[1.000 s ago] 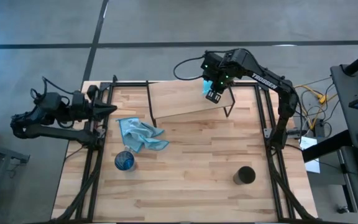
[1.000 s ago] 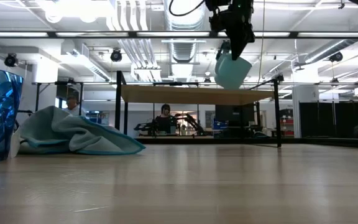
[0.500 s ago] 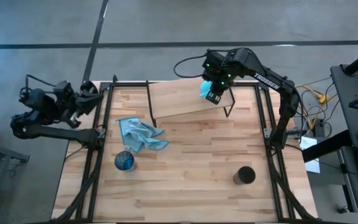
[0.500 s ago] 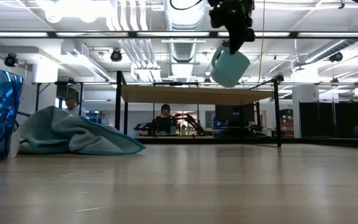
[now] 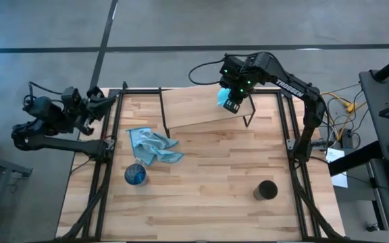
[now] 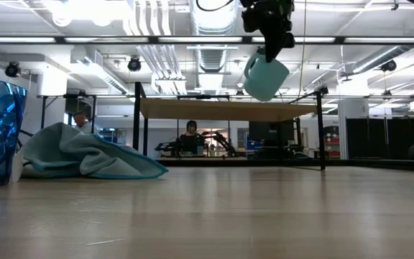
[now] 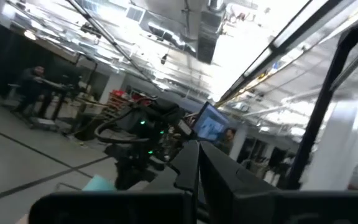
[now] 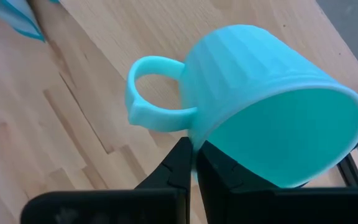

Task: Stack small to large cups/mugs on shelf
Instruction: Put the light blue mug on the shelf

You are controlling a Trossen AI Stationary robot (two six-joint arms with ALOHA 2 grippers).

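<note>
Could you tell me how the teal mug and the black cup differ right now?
The teal mug hangs tilted in the right claw above the shelf; the black cup stands upright on the table, untouched. The mug has a handle; the cup shows none. Neither rests on the shelf.

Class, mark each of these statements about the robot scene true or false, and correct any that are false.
1. The right gripper holds the teal mug in the air above the shelf. True.
2. The black cup stands on the shelf. False: it stands on the table, near the right side.
3. The blue glass cup is beside the light blue cloth. True.
4. The left gripper grips the cloth. False: it is at the table's far left corner, holding nothing.
5. The mug hangs upright. False: it is tilted.
</note>
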